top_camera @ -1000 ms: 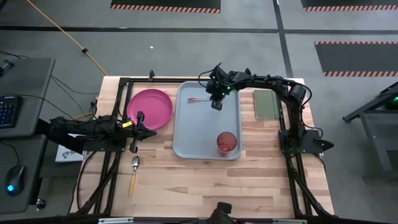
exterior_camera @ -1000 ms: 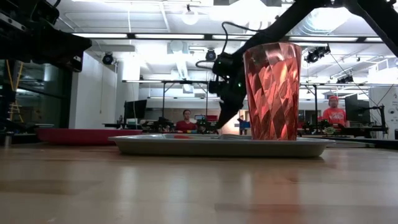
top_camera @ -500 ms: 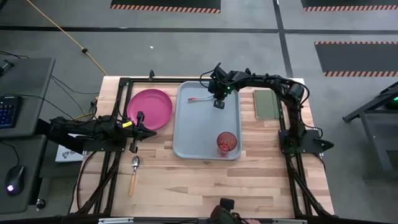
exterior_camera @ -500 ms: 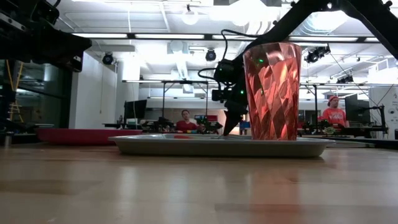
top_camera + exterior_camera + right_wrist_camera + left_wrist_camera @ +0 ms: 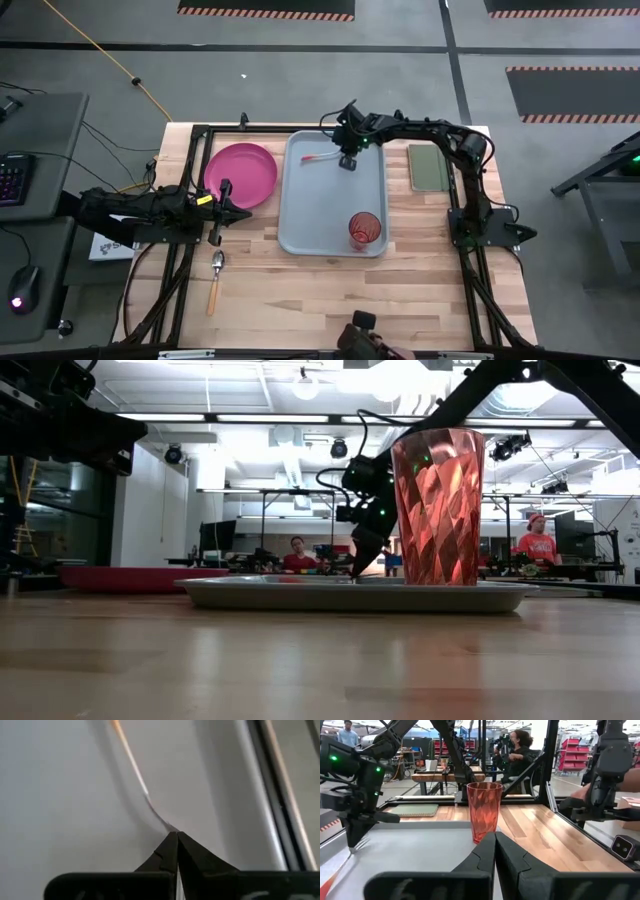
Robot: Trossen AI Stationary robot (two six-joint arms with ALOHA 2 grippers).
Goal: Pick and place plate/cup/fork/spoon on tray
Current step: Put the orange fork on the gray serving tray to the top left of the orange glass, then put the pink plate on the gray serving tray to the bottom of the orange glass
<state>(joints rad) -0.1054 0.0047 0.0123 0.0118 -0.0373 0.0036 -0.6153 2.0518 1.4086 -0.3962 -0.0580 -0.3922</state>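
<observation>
The ribbed, translucent red-orange cup stands upright at the grey-blue tray's five o'clock corner. At the tray's twelve o'clock end lies the red-handled fork, its tines beneath the right gripper, fingers pressed together. Left gripper, also closed, waits beside the pink plate.

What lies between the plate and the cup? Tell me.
In the high view, the tray's raised left rim and bare grey floor lie between the plate and the cup. Nothing else sits there; the fork lies farther back.
</observation>
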